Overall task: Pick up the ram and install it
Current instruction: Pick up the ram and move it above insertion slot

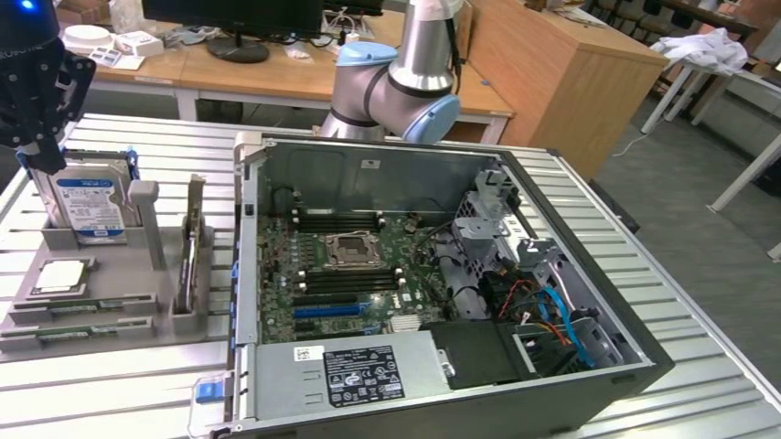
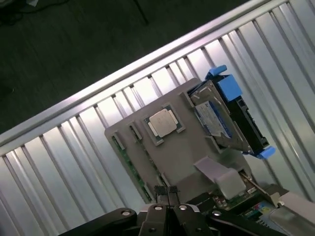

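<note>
**End effector shut and empty over the parts holder; ram lies in its slot**

In the upper part of the exterior view's left, the end effector hangs over the far end of a grey parts holder. The holder sits on the slatted metal tabletop. The fingers are pressed together with nothing between them (the wrist view shows the two tips meeting).

The ram is a narrow green stick lying flat in a slot at the near end of the holder, low on the exterior view's left. A second green stick lies just beside it. In the wrist view the ram runs along the holder's edge, close to the fingertips but apart from them.

The holder also carries a square silver processor chip and a hard drive with a blue label, standing upright.

To the exterior view's right of the holder lies an open computer case with its motherboard exposed. The arm rises behind the case.
</note>
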